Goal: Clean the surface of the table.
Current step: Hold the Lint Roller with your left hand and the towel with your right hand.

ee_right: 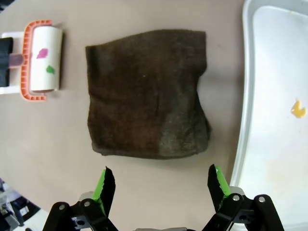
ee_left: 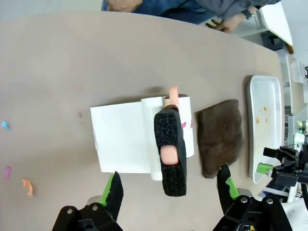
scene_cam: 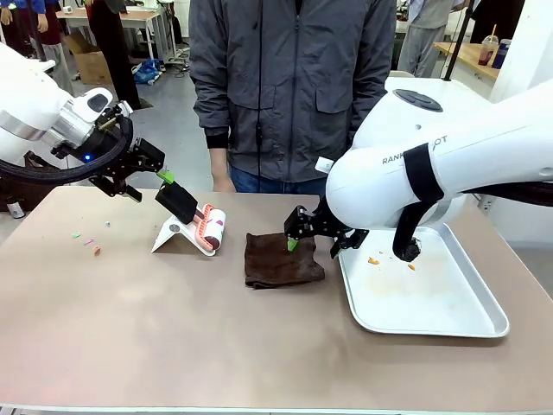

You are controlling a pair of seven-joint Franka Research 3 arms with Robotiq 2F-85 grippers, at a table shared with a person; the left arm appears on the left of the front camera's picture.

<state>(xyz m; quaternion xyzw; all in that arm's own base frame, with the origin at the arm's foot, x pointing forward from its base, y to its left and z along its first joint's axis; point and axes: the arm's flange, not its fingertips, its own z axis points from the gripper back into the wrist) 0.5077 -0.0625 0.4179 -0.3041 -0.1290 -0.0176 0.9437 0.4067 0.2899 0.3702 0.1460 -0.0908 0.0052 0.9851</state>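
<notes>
Bare bench up front, coloured crumbs at frame left. Next over, left claw wide open, lint roller handle dead ahead, long axis pointing straight between the fingers. Mid-frame, right claw also released, empty, brown cloth just ahead. Far right, tray. Crumbs closer to left arm, guessing.

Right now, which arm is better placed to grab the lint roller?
Left. The left gripper hangs with open jaws right over the lint roller and its black handle; the right gripper is over the brown cloth, farther off.
</notes>
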